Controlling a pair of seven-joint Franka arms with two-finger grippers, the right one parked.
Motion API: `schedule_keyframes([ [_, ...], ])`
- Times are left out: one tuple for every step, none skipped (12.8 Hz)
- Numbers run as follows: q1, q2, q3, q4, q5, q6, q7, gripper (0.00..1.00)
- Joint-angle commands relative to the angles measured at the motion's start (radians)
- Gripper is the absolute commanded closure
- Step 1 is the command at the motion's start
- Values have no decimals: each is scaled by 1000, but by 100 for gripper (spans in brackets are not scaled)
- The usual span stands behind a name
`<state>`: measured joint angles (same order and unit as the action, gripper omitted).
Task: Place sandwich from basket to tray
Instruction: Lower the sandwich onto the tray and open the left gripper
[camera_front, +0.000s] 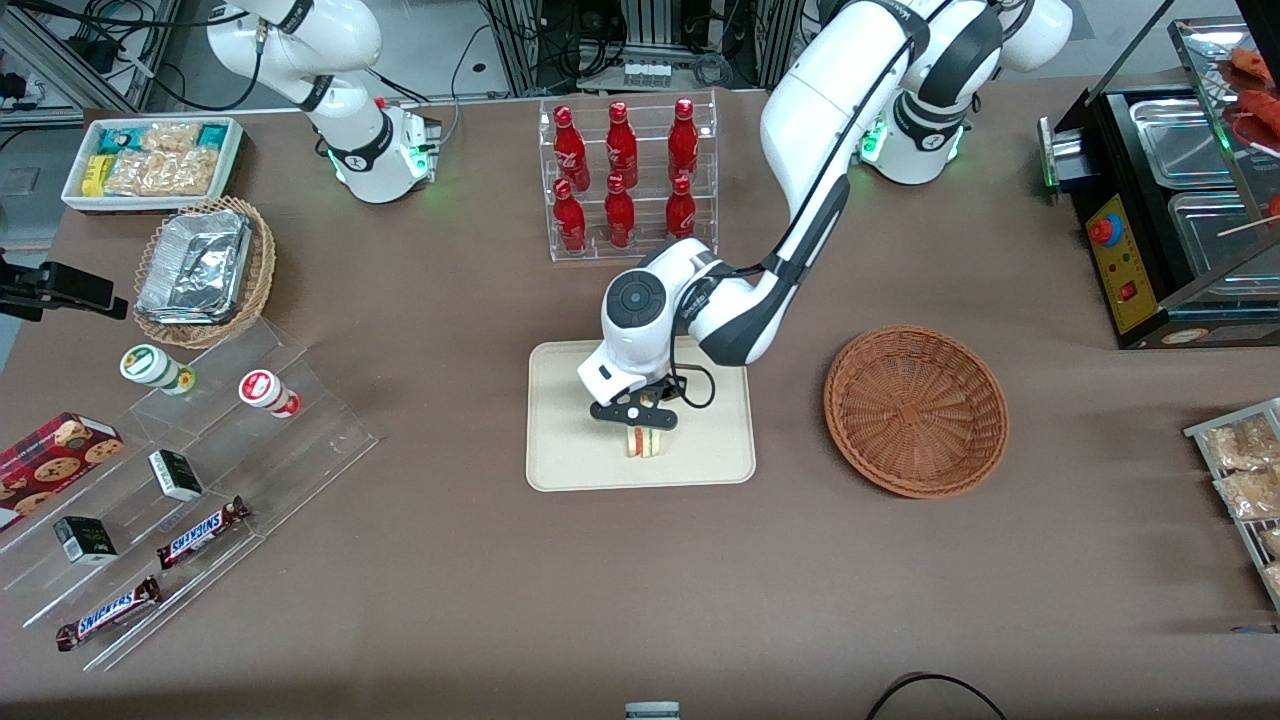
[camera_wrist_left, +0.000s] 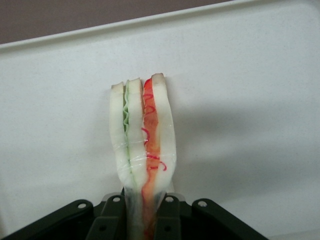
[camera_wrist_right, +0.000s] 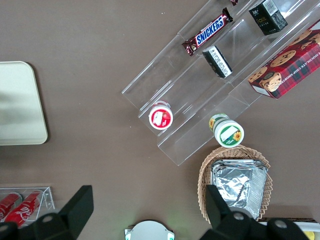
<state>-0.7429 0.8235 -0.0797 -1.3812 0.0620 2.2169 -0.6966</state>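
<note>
The sandwich (camera_front: 646, 441), white bread with green and pink-orange filling, stands on edge over the cream tray (camera_front: 570, 450), in the part nearer the front camera. My left gripper (camera_front: 640, 418) reaches down onto it from above. In the left wrist view the fingers (camera_wrist_left: 112, 215) pinch the wedge's narrow end, the sandwich (camera_wrist_left: 142, 130) sticks out from my gripper (camera_wrist_left: 142, 202), and the tray (camera_wrist_left: 240, 125) fills the background. The reddish-brown basket (camera_front: 915, 410) sits empty beside the tray, toward the working arm's end. A corner of the tray (camera_wrist_right: 17, 100) also shows in the right wrist view.
A clear rack of red bottles (camera_front: 625, 180) stands farther from the front camera than the tray. A clear stepped stand (camera_front: 200, 470) with snacks, a lighter wicker basket of foil containers (camera_front: 200, 270) and a white snack bin (camera_front: 150, 160) lie toward the parked arm's end. A black warmer (camera_front: 1170, 210) stands at the working arm's end.
</note>
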Motion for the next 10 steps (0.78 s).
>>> schedule_keyframes([
  [-19, 35, 11, 28, 1, 12, -34, 88],
  [-19, 37, 11, 28, 1, 12, -35, 33],
  [-18, 32, 11, 30, 2, 10, -35, 0],
  [-16, 26, 11, 33, 1, 10, -35, 0],
  [-15, 17, 12, 34, 1, 6, -34, 0],
  [-10, -1, 14, 36, 1, 0, -34, 0],
  [-7, -24, 14, 36, 1, -2, -34, 0],
  [-6, -53, 14, 31, -1, -6, -35, 0],
  [-4, -81, 15, 34, -1, -28, -35, 0],
  [-3, -102, 15, 34, -2, -49, -35, 0],
])
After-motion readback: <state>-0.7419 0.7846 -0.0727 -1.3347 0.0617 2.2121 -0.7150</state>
